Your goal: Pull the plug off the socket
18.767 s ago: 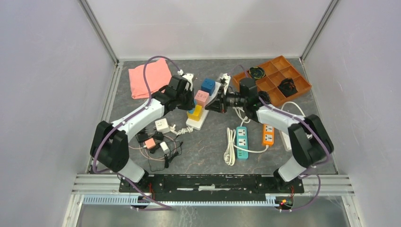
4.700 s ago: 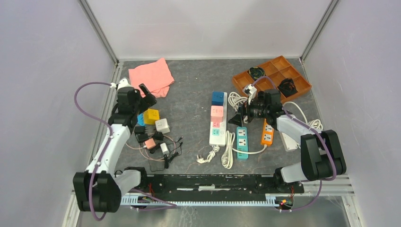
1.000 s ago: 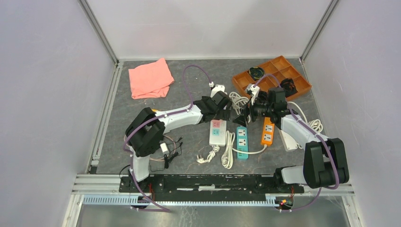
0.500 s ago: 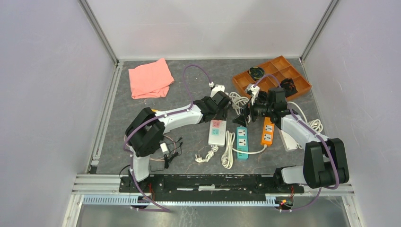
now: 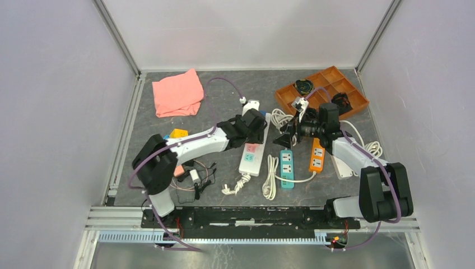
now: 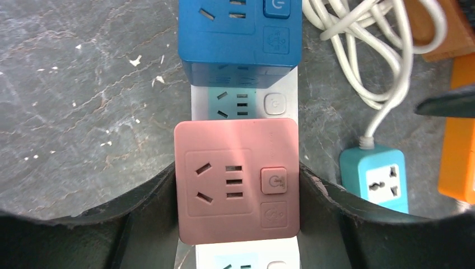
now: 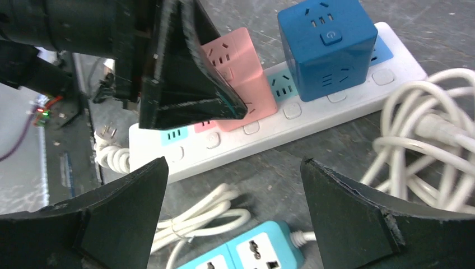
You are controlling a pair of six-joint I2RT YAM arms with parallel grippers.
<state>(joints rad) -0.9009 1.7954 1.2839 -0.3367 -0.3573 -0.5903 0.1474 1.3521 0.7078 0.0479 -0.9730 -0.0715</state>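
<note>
The socket [image 5: 250, 158] is the long white strip [image 6: 280, 104] lying at a slant on the grey mat. Two cube plugs stand on it: a pink plug [image 6: 236, 180] and, farther along, a blue plug [image 6: 240, 33]. My left gripper [image 6: 236, 190] is shut on the pink plug, with one finger [image 6: 151, 199] pressed to each of two opposite sides. In the right wrist view the pink plug [image 7: 241, 73] still meets the socket [image 7: 313, 117]. In the top view the left gripper [image 5: 253, 124] hides the pink plug. My right gripper [image 5: 284, 140] hangs open and empty beside the socket.
A teal strip [image 5: 287, 168] and an orange strip [image 5: 317, 157] lie right of the socket, with coiled white cord [image 5: 280, 119] behind them. An orange tray [image 5: 322, 92] stands at the back right, a pink cloth [image 5: 178, 92] at the back left. Loose adapters [image 5: 187, 171] lie near the left arm.
My left gripper has shut on the pink plug. The left arm has swung a little left, and the socket's near end has slid left with it. The right arm has hardly moved.
</note>
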